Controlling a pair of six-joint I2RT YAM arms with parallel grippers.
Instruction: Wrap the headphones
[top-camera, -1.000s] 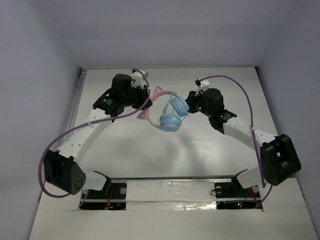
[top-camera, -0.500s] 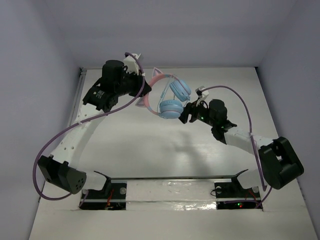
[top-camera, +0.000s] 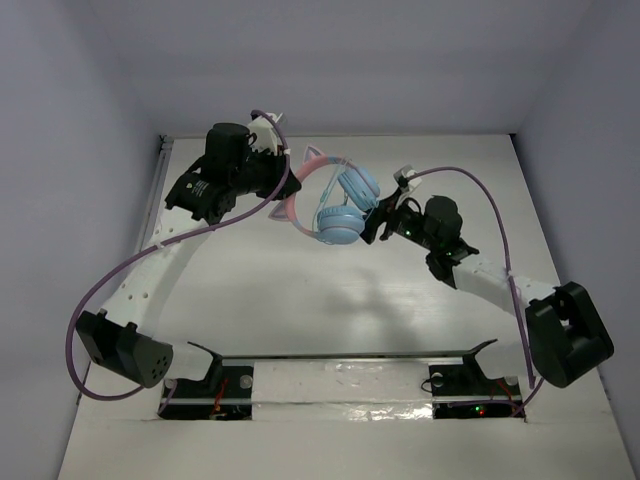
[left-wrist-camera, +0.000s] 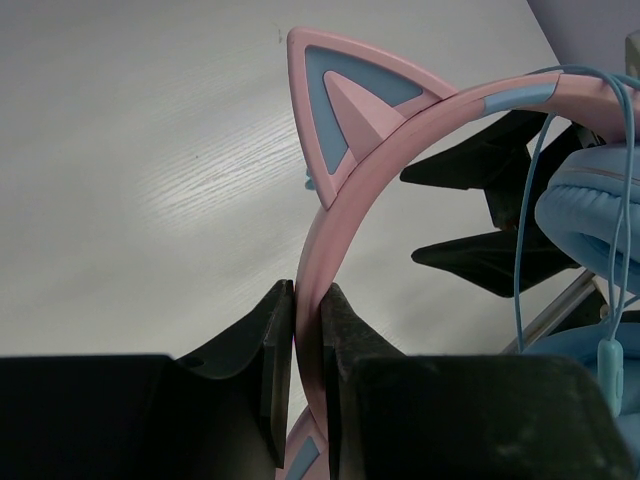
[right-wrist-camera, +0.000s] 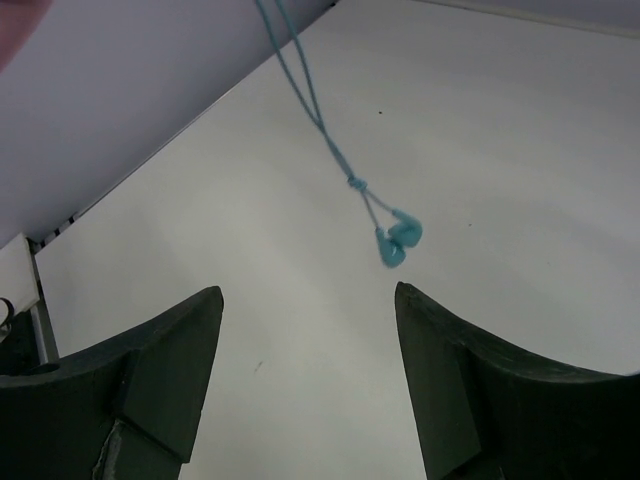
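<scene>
1. The left gripper (left-wrist-camera: 300, 330) clenched the headphones (top-camera: 335, 205) by the headband (left-wrist-camera: 345, 200), holding them aloft at upper centre of the top view.
2. The right gripper (right-wrist-camera: 305, 300) stood released and empty beside the cups (top-camera: 340, 225).
3. The cable (right-wrist-camera: 322, 135) dangled loose. It was perhaps partly wound, and most wrapping seemed left to do.

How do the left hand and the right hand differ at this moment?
The left hand is shut on the pink headband; the right hand is open and holds nothing. The left hand touches the headphones; the right hand only faces the dangling cable, untouched. Both are black, beside the headphones.
</scene>
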